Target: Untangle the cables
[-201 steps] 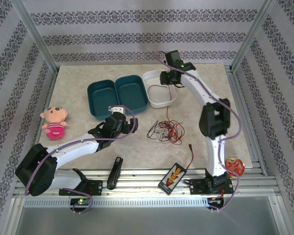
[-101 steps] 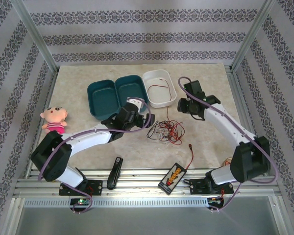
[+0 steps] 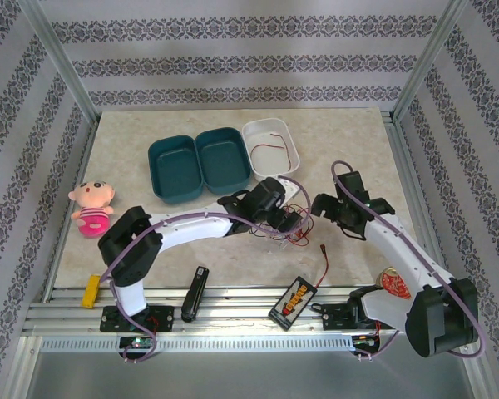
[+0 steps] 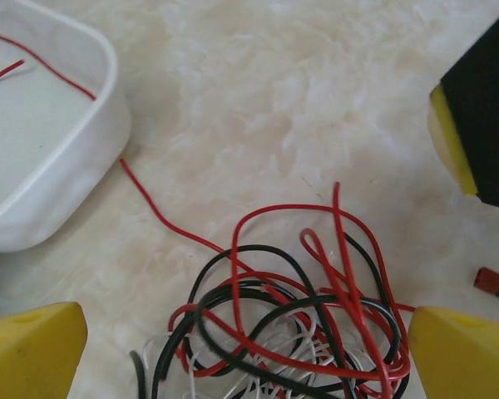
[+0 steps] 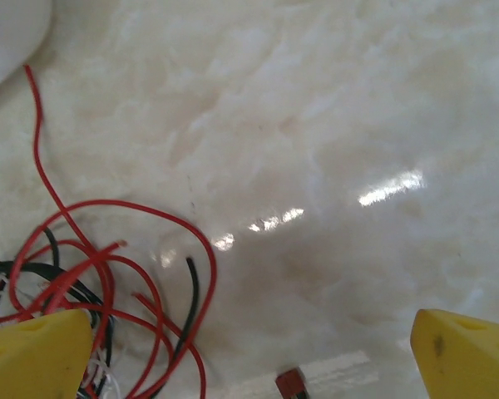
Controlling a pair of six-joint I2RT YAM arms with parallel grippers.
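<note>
Cables (image 4: 270, 328): red, black and white strands tangled on the surface (image 4: 299, 91), lower centre of the left wrist view, between the spread fingers of the left pincer (image 4: 245, 353). One red strand reaches the tray (image 4: 91, 158), upper left. Right pincer (image 5: 249, 353) is spread and holds nothing, with the tangle at lower left.

A robot test booth of the lab kind is shown. A marble-look table (image 3: 341, 133) is closed in by patterned panels (image 3: 233, 62) on aluminium posts (image 3: 61, 62). The left arm (image 3: 191, 224) and right arm (image 3: 403, 249) are bolted to slotted rails (image 3: 233, 316) at the bottom edge. Props, a doll (image 3: 92, 208) and tubs (image 3: 175, 170), are laid at the left.
</note>
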